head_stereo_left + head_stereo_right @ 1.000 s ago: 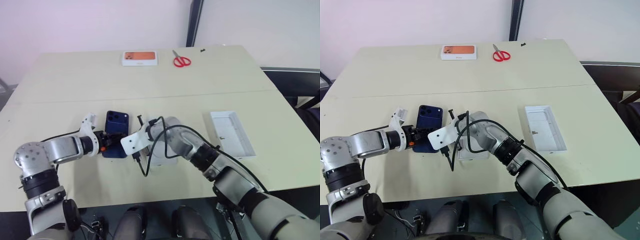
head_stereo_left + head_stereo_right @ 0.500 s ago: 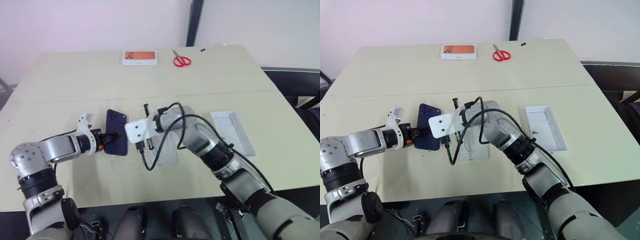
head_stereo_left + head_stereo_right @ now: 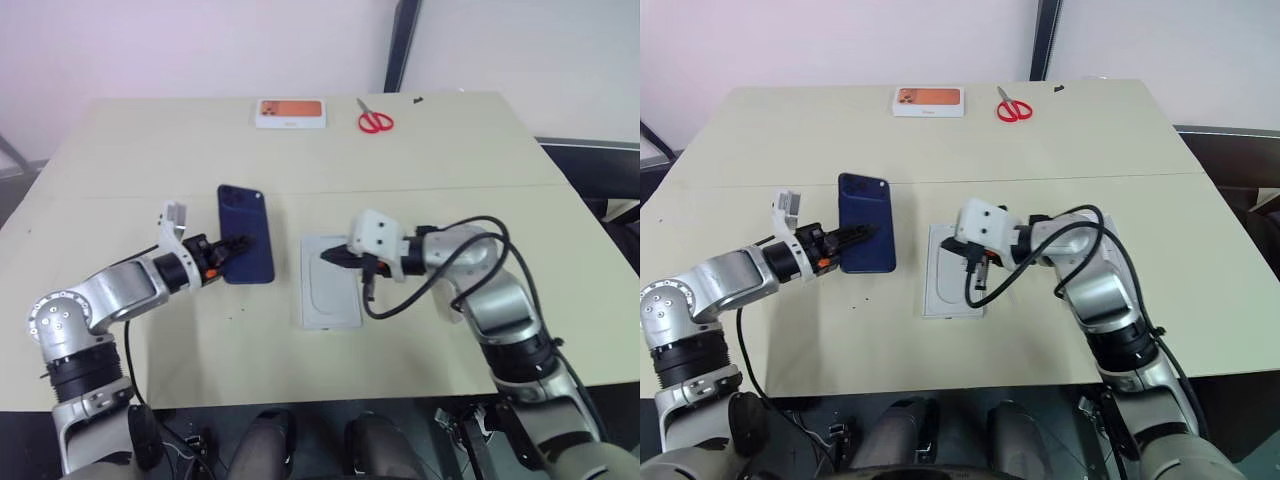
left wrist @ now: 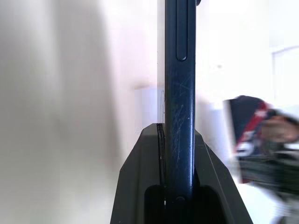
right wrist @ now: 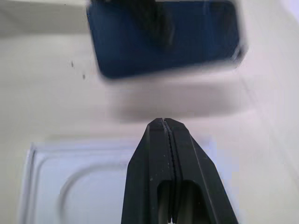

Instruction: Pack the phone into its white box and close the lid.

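1. Black jaws of my left gripper (image 3: 232, 247) pinch the phone (image 3: 247, 247) by its edge, lifted above the table (image 3: 140, 150).
2. My right gripper (image 3: 330, 258), jaws shut and empty, hangs over the open white box base.
3. I should hold tight and move slowly, so the phone does not slip.

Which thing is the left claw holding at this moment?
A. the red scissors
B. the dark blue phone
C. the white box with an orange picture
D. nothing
B: the left claw is closed on an edge of the phone, and the left wrist view shows its two fingers pressing on both faces of it.
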`<state>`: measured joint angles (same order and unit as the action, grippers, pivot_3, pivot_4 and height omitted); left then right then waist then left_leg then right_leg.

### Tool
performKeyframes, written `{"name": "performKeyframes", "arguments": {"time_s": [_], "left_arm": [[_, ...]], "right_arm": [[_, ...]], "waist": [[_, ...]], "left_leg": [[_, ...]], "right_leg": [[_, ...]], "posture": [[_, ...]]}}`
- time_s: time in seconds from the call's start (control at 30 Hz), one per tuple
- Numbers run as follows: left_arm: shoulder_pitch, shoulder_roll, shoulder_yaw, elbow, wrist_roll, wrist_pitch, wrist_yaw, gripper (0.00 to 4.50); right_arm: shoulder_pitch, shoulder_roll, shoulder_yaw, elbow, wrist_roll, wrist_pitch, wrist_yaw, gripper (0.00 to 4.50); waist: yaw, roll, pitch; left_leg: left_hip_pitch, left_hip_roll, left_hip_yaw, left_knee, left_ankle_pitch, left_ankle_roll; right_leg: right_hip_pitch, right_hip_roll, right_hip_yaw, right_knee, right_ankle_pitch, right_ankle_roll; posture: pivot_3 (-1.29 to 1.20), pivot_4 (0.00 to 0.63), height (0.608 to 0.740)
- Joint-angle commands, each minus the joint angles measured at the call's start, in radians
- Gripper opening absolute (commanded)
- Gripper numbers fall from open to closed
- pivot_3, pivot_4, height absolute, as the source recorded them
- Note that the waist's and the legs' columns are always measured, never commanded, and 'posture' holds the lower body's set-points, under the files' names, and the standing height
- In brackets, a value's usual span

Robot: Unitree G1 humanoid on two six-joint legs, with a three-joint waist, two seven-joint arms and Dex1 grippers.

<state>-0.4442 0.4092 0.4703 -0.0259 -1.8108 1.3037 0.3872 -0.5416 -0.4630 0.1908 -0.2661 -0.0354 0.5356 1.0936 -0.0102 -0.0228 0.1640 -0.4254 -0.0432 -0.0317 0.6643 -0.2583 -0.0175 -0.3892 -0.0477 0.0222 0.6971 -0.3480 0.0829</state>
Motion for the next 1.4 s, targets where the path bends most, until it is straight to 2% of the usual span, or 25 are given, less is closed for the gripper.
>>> {"name": "performKeyframes", "arguments": {"time_s": [0.03,0.23,0.5,0.77,1.1,1.27,1.4], "left_arm": [[0.021,-0.018,-0.128,-0.078,-0.152,-0.113,0.067,0.12],[0.064,-0.074,-0.320,-0.221,-0.134,-0.263,0.172,0.12],[0.099,-0.058,-0.445,-0.244,-0.131,-0.366,0.232,0.12],[0.103,-0.050,-0.522,-0.222,-0.113,-0.405,0.266,0.12],[0.079,-0.090,-0.547,-0.173,-0.048,-0.418,0.224,0.12],[0.079,-0.098,-0.549,-0.155,-0.044,-0.400,0.179,2.12],[0.088,-0.051,-0.549,-0.165,-0.067,-0.365,0.172,4.28]], "right_arm": [[0.008,-0.039,-0.045,-0.039,0.045,0.007,-0.029,0.00],[0.049,-0.113,-0.057,-0.024,0.065,-0.003,-0.061,0.00],[0.064,-0.153,-0.049,-0.009,0.081,-0.022,-0.094,0.00],[0.061,-0.169,-0.046,0.006,0.088,-0.036,-0.103,0.00],[0.071,-0.200,-0.037,0.019,0.092,-0.049,-0.110,0.00],[0.072,-0.202,-0.033,0.019,0.091,-0.050,-0.114,0.00],[0.070,-0.202,-0.031,0.021,0.092,-0.051,-0.115,0.00]], "waist": [[-0.002,0.000,0.000],[-0.003,0.000,0.000],[-0.001,0.000,0.000],[0.001,0.000,0.000],[0.000,0.000,0.000],[0.001,0.000,0.000],[0.000,0.000,0.000]], "left_leg": [[0.000,0.000,0.000,0.000,0.000,0.000],[0.000,0.000,0.000,0.000,0.000,0.000],[0.000,0.000,0.001,0.000,0.000,0.000],[0.000,0.000,0.001,0.000,0.000,0.000],[0.000,0.000,0.001,0.001,0.000,0.001],[0.000,0.000,0.001,0.001,0.000,0.001],[0.000,0.000,0.001,0.001,0.000,0.001]], "right_leg": [[0.000,0.000,0.000,0.000,0.000,0.000],[-0.001,0.001,0.001,0.000,0.000,0.000],[0.000,0.001,0.001,0.000,0.000,0.000],[0.000,0.001,0.001,0.000,0.000,0.000],[0.001,0.001,0.000,0.000,0.000,0.000],[0.001,0.001,0.000,0.000,0.000,0.000],[0.001,0.001,0.000,0.000,0.000,0.000]], "posture": [[0.00,0.150,0.740],[0.00,0.150,0.740],[0.00,0.150,0.740],[0.00,0.150,0.740],[0.00,0.150,0.740],[0.00,0.150,0.740],[0.00,0.150,0.740]]}}
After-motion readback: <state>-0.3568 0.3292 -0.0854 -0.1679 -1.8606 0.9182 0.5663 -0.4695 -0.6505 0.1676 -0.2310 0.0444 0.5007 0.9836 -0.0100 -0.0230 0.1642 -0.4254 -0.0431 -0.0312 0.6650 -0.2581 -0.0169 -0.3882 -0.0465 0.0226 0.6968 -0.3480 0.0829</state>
